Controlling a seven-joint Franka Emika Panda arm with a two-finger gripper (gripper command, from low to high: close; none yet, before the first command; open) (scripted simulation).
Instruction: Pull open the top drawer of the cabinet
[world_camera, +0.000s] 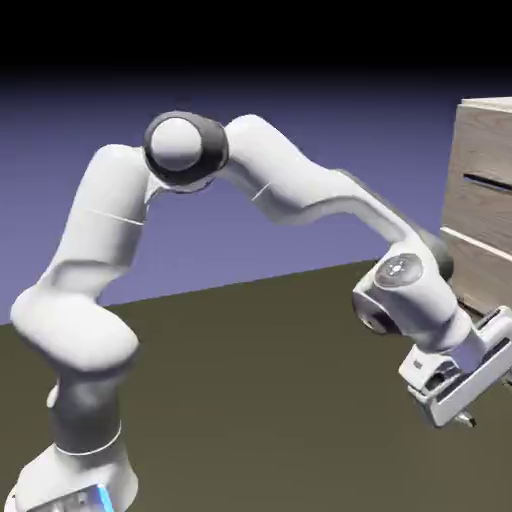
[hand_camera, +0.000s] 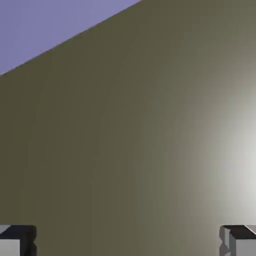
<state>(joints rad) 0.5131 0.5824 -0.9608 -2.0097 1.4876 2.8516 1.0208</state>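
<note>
The cabinet (world_camera: 487, 130) stands at the exterior view's right edge, cut off by the frame. Its top drawer (world_camera: 482, 205) looks shut, and a thin dark handle (world_camera: 490, 182) crosses its front. The like drawer (world_camera: 490, 270) below is partly hidden by the arm. My gripper (world_camera: 466, 415) hangs low in front of the cabinet, well below the top drawer's handle, tilted down toward the table. In the hand view the two fingertips (hand_camera: 11, 242) sit far apart at the bottom corners with nothing between them, so the gripper (hand_camera: 125, 245) is open. No cabinet shows in the hand view.
The dark olive table (world_camera: 260, 390) spreads under the arm and fills most of the hand view (hand_camera: 125, 150). The blue-violet backdrop (hand_camera: 45, 25) shows in that view's upper left. The arm's elbow (world_camera: 185, 150) arches high at the exterior view's left.
</note>
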